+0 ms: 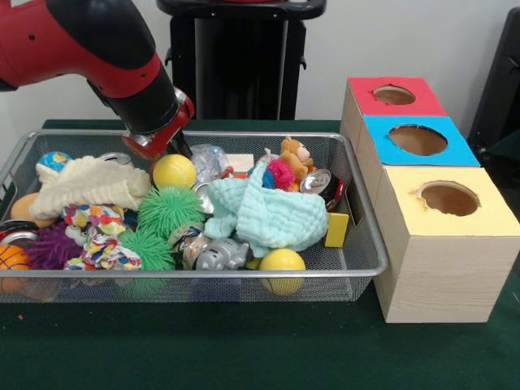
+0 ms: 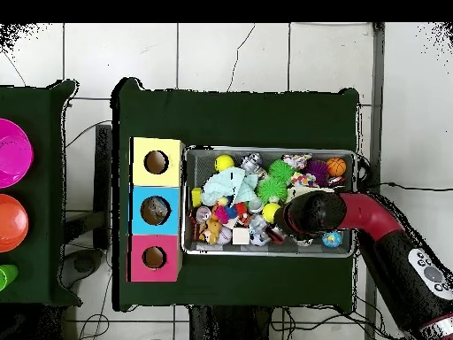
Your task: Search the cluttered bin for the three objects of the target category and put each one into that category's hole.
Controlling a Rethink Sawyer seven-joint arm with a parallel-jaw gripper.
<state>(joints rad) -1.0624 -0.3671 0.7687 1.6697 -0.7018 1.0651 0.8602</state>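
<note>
The silver wire-mesh bin (image 1: 357, 268) is full of toys; the overhead view shows it too (image 2: 270, 150). One crinkly clear plastic bottle (image 1: 209, 161) lies at the bin's back, partly behind a yellow ball (image 1: 175, 171). I see no other clear bottles. My gripper (image 1: 166, 146) is low over the back of the bin, just left of that bottle, and its tips are hidden. In the overhead view it (image 2: 285, 228) is over the bin's inside, right of the middle. The blue-topped box's hole (image 1: 418, 140) (image 2: 157, 210) is right of the bin.
The red-topped hole (image 1: 394, 95) and the yellow-topped hole (image 1: 449, 197) flank the blue one. In the bin are green spiky balls (image 1: 168, 210), a mint cloth (image 1: 264, 215), a silver toy animal (image 1: 221, 256), a crushed can (image 1: 321, 180) and a cream cloth (image 1: 89, 183).
</note>
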